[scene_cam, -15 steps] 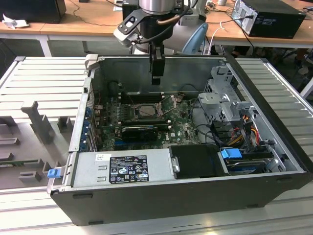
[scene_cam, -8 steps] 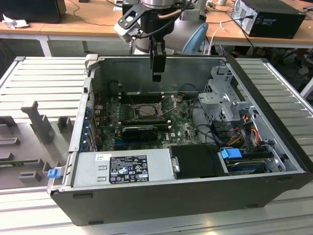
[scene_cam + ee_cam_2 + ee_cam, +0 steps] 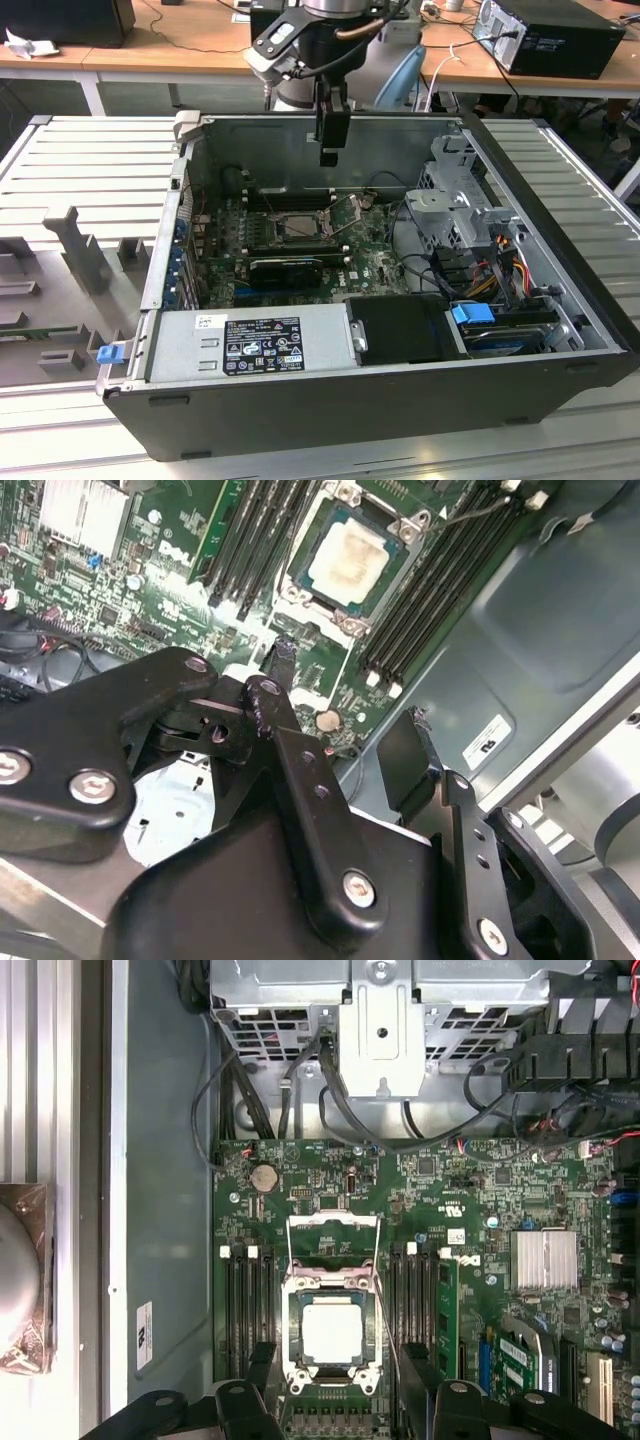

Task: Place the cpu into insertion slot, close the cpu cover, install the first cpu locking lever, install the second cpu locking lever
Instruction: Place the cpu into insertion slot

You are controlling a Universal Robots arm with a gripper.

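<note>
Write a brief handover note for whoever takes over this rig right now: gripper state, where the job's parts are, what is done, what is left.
Gripper: open, empty, hanging above the motherboard, touching nothing.
The cpu: seated in the insertion slot, pale face up.
The cpu cover: appears raised open at the socket's edge, not down over the chip.
Done: cpu placed.
Left: cover not closed. Neither locking lever looks installed, though I cannot make them out clearly.
</note>
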